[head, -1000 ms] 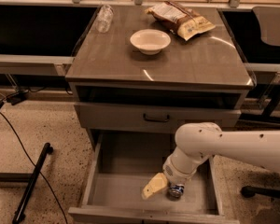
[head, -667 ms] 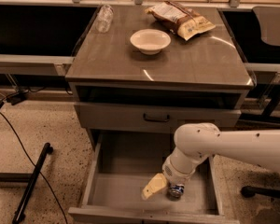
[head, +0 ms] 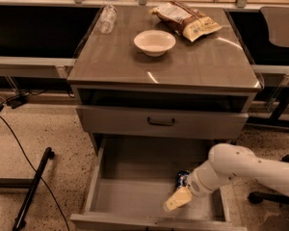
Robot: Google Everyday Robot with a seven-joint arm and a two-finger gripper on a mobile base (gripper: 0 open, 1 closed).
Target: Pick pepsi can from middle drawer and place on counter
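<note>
The pepsi can (head: 183, 177), blue with a silver top, stands on the floor of the open middle drawer (head: 130, 191), toward its right side. My gripper (head: 177, 200) is inside the drawer, just in front of and below the can, on the end of my white arm (head: 241, 167), which reaches in from the right. The wrist hides the can's lower right part. The can is not held. The counter (head: 197, 64) is the glossy grey-brown top of the cabinet above.
On the counter are a white bowl (head: 154, 42), a chip bag (head: 185, 19) and a clear plastic bottle (head: 107, 18). A closed drawer front with a dark handle (head: 161, 121) hangs over the open drawer. A black stand (head: 33, 186) and cable lie on the floor at left.
My arm and gripper have shifted right and slightly toward the drawer's front. The can now shows behind the gripper rather than beside it.
</note>
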